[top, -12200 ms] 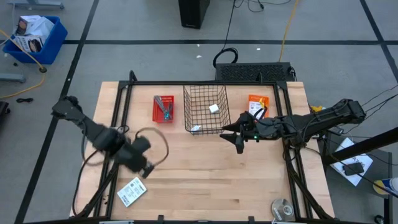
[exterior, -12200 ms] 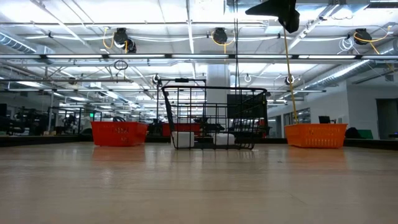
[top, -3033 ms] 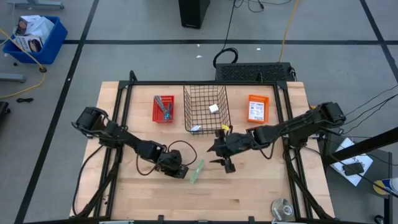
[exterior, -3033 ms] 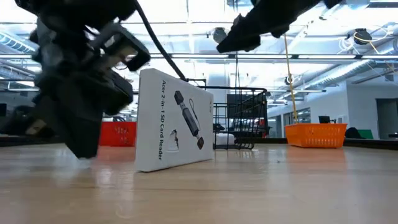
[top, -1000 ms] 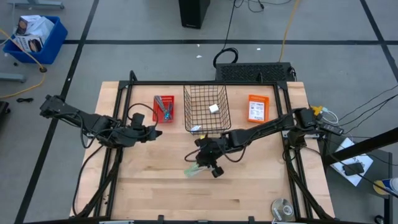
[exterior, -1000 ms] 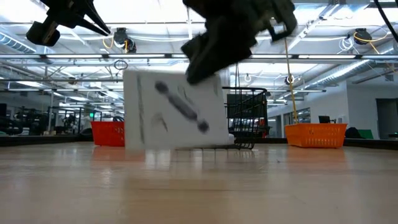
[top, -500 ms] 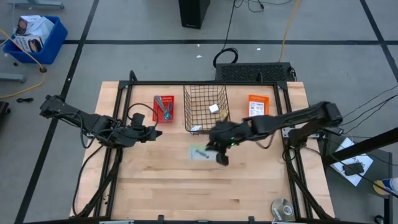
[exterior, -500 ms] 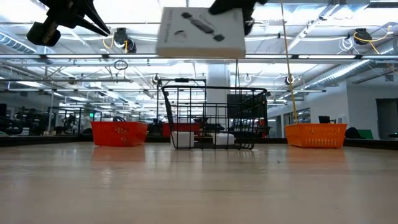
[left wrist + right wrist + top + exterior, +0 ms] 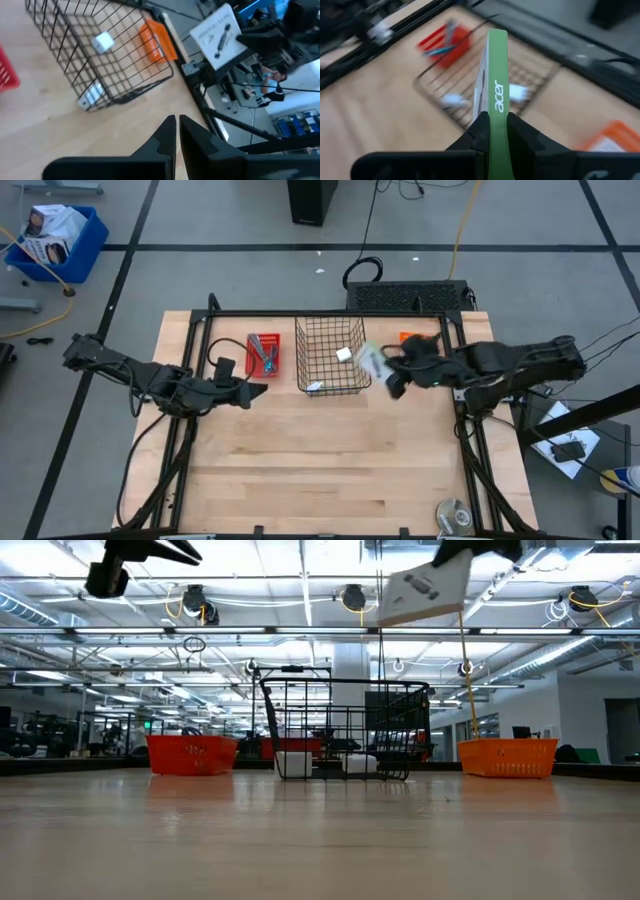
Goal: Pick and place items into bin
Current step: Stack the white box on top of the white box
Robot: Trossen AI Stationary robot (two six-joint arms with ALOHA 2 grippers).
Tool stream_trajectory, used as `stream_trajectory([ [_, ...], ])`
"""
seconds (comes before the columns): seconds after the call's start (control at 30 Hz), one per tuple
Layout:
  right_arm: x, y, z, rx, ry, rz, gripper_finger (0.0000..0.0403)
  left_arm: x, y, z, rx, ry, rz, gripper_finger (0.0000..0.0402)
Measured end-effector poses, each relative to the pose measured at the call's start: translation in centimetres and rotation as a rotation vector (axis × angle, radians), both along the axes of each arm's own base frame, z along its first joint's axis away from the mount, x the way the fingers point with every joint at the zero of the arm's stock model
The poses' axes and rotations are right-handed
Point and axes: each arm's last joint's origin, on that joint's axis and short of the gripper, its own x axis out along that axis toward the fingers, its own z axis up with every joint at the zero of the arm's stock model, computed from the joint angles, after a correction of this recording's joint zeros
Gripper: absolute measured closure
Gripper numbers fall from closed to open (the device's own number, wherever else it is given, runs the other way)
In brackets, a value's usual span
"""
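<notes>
On the table (image 9: 330, 470) stand three containers: one black wire basket (image 9: 332, 356) in the middle, one red bin (image 9: 263, 355) on its left side and one orange bin (image 9: 404, 338) on its right side, mostly hidden under the right arm in the high view.

The right gripper (image 9: 391, 372) is in the air just beside the right edge of the wire basket, and its jaws hold one flat white packet (image 9: 372, 363) with a green edge. In the right wrist view the packet (image 9: 495, 85) stands edge-on between the jaws, and the word "acer" is on the green edge. The low view shows the printed face of the same packet (image 9: 423, 590), tilted, high above the basket (image 9: 345, 730).

Inside the wire basket lie two small white blocks: one block (image 9: 343, 354) near the back right and a second block (image 9: 314, 388) at the front edge. The left wrist view shows both of them through the wires, the first (image 9: 103, 41) and the second (image 9: 90, 95).

The red bin holds one blue tool (image 9: 266, 353) and something grey beside it, which I cannot tell clearly.

The left gripper (image 9: 256, 391) waits above the table, in front of the red bin, pointing toward the basket. In the left wrist view its jaws are narrow, almost closed, with nothing between them (image 9: 176, 131). This view also shows the packet (image 9: 220, 37) in the air beyond the orange bin (image 9: 158, 41), which the high view shows less clearly.

One round silver roll (image 9: 453, 515) lies at the front right corner of the table.
</notes>
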Motion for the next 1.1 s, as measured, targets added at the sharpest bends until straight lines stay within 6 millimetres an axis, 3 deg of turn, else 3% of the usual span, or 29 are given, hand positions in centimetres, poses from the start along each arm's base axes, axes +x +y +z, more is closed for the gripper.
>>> stream_trajectory([
  [0.23,-4.9,-1.3,0.9,-0.028,-0.046,-0.246,0.0371,0.4,0.5,0.5,0.021,-0.034,-0.007,0.0376],
  [0.37,-6.9,-1.8,-0.3,0.004,-0.116,-0.343,0.0371,0.6,0.7,0.8,0.016,-0.07,0.003,0.0376],
  [0.53,-8.9,-2.2,-4.4,0.057,-0.176,-0.44,0.0371,0.8,1.1,1.2,0.013,-0.108,0.005,0.0376],
  [0.8,-11.7,-2.8,-11.7,0.164,-0.413,-0.624,0.0371,1.0,1.6,1.3,-0.005,-0.117,-0.032,0.0376],
  [0.97,-11.8,-3.3,-15.7,0.209,-0.501,-0.722,0.0371,1.1,1.8,1.4,-0.017,-0.122,-0.021,0.0376],
  [1.1,-11.4,-3.8,-17.4,0.209,-0.541,-0.766,0.0371,1.1,1.8,1.4,-0.046,-0.133,-0.012,0.0376],
])
